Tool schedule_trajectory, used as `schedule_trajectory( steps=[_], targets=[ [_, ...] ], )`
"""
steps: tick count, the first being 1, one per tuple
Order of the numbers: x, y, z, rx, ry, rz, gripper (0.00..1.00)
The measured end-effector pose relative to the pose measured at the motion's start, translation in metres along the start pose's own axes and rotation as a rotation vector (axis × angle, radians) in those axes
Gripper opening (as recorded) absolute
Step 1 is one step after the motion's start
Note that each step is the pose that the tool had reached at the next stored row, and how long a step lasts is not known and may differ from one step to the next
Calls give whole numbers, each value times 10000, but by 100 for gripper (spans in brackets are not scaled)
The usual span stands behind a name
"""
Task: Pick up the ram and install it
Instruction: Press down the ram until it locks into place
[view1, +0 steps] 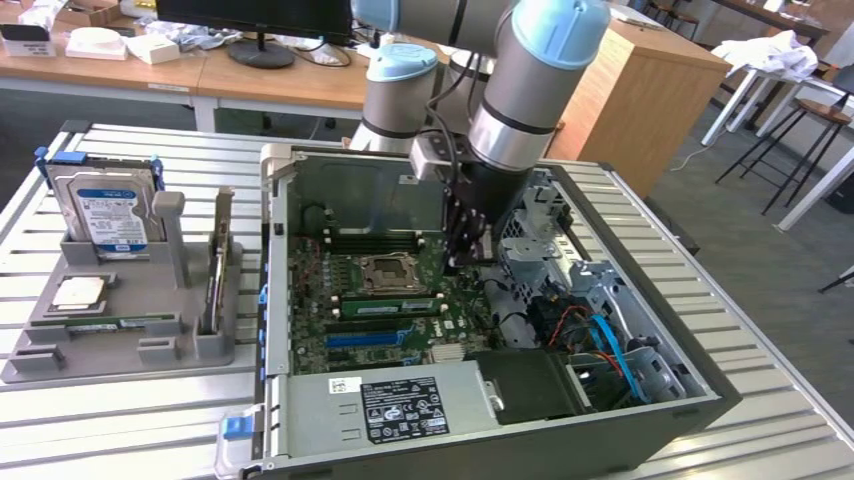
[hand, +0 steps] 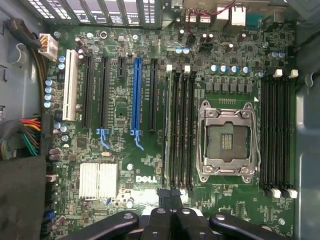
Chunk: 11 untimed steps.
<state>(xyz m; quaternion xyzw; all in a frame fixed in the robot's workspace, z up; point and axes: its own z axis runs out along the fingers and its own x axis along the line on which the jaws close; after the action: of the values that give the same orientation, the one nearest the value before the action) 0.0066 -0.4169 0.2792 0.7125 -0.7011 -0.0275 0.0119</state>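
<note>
**Fingers (view1: 463, 255) shut, empty; ram (view1: 390, 299) in slot**

Ext. view: closed tight, nothing held, down inside open PC case (view1: 694, 400) on worktop (view1: 120, 440). Ram seated in mobo slot just beside fingers, toward the exterior view's left, alongside CPU socket (view1: 387, 272); can't tell if touching. Gray holder (view1: 40, 360) w/ hard drive (view1: 110, 210) well apart from fingers.

Wrist view: fingers (hand: 166, 196) pressed together over end of memory slots (hand: 182, 130); CPU socket (hand: 227, 137) near.
</note>
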Motion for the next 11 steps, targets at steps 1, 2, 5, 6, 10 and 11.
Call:
schedule_trajectory(
  steps=[1,2,5,6,10,11],
  targets=[
    [0,0,7,0,0,0,10],
    [0,-1,14,0,0,0,10],
    [1,-2,35,0,0,0,10],
    [1,-2,42,0,0,0,10],
    [2,-4,72,0,0,0,10],
    [2,-5,81,0,-1,0,10]
  ],
)
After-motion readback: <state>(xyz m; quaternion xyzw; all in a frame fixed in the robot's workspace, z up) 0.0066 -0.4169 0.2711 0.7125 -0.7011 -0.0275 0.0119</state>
